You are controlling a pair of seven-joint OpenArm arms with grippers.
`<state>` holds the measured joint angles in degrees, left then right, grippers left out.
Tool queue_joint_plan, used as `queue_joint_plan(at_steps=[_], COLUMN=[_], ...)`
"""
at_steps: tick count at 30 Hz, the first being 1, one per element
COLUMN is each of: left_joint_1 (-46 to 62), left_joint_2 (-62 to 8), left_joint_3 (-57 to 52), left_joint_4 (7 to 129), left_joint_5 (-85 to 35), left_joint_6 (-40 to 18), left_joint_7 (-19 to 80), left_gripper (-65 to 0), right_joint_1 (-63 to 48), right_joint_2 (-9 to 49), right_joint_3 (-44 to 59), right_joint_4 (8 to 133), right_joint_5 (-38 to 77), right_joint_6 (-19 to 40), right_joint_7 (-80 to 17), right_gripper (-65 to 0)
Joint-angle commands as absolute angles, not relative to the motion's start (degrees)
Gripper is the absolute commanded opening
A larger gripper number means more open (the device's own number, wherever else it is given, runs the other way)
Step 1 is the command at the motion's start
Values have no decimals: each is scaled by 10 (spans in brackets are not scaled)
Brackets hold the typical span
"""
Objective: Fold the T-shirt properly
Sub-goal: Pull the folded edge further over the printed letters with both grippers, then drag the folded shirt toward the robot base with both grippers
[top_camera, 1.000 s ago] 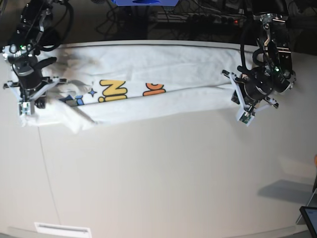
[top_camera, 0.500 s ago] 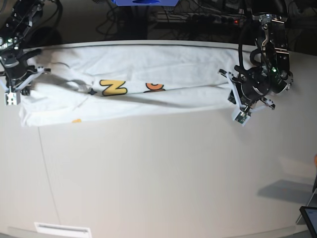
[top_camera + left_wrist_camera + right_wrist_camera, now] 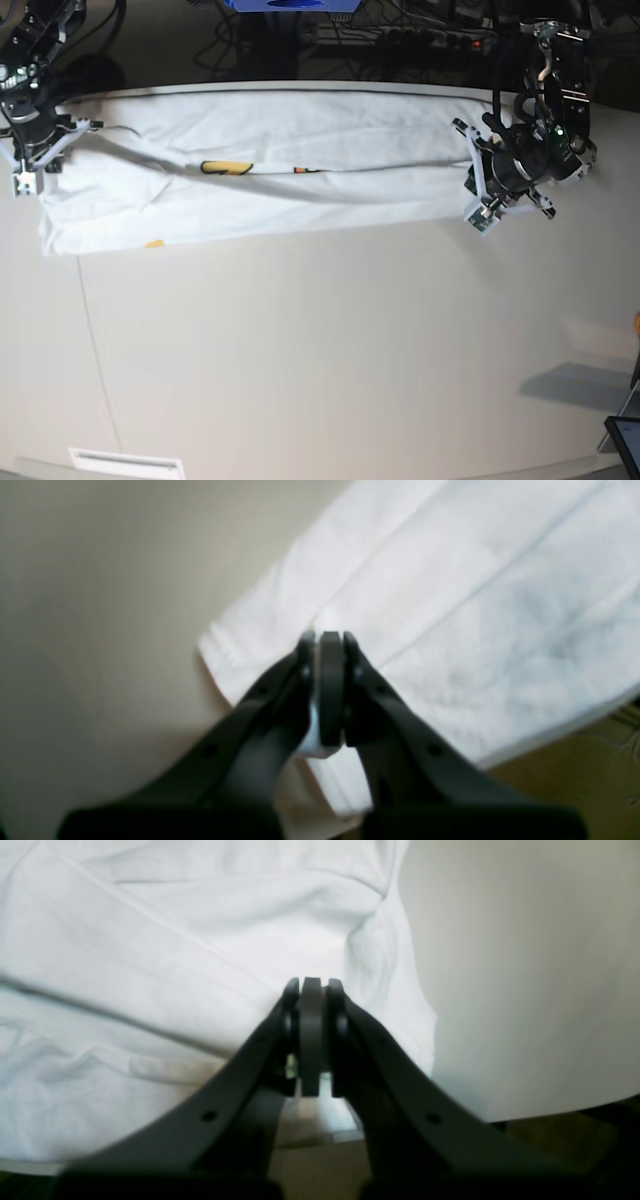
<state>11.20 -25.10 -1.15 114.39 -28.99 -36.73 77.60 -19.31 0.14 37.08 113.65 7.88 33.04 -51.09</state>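
The white T-shirt [image 3: 300, 205] lies stretched in a long band across the far part of the table. Only slivers of its yellow and orange print [image 3: 225, 167] show along a lengthwise fold. My left gripper [image 3: 478, 218] is at the shirt's right end, jaws shut with white cloth pinched between them in the left wrist view [image 3: 322, 637]. My right gripper [image 3: 25, 182] is at the shirt's left end, jaws shut over the cloth [image 3: 310, 985]. The shirt also fills the wrist views [image 3: 475, 605] [image 3: 150, 965]. The neck label is hidden.
The pale table [image 3: 330, 350] reaches toward the camera in front of the shirt. Cables and a power strip [image 3: 430, 40] lie behind the far edge. A dark screen corner [image 3: 625, 440] sits at the lower right, a white label [image 3: 125, 462] at the lower left.
My right gripper moved outward and toward the far edge, pulling the shirt taut. The near layer was drawn up over the print, which is now almost covered.
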Motion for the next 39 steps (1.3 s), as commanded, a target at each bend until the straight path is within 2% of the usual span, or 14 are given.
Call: queue_joint_plan(at_steps=[1, 4, 15, 23, 32, 34, 37, 39], left_joint_1=[105, 116, 131, 135, 136, 136, 136, 136], left_joint_2=[-269, -275, -326, -336, -336, -336, -336, -335], left_joint_3=[-14, -21, -13, 48, 50, 48, 47, 45], left_joint_4=[1155, 1156, 1156, 1156, 1156, 1156, 1156, 1156], left_joint_5=[-292, -292, -292, -291, -291, -291, -292, -292], left_joint_6=[-378, -399, -400, -400, -400, -400, -400, -400], left_joint_7=[772, 772, 771, 768, 769, 769, 768, 768], left_gripper=[-650, -650, -650, -650, -645, -606, -459, -405], right_joint_1=[-192, -192, -193, -193, -193, -193, -190, -189], right_joint_2=[8, 8, 8, 7, 7, 7, 7, 7], right_joint_3=[372, 372, 371, 371, 371, 371, 371, 371], right_joint_4=[1146, 1145, 1144, 1144, 1142, 1139, 1125, 1118], right_joint_5=[82, 82, 81, 81, 81, 81, 81, 81], right_joint_6=[330, 330, 328, 328, 327, 327, 326, 326], right_joint_7=[-502, -502, -519, -522, -522, -522, -522, -522], right_gripper=[-649, -649, -649, -649, -649, -649, -649, -649])
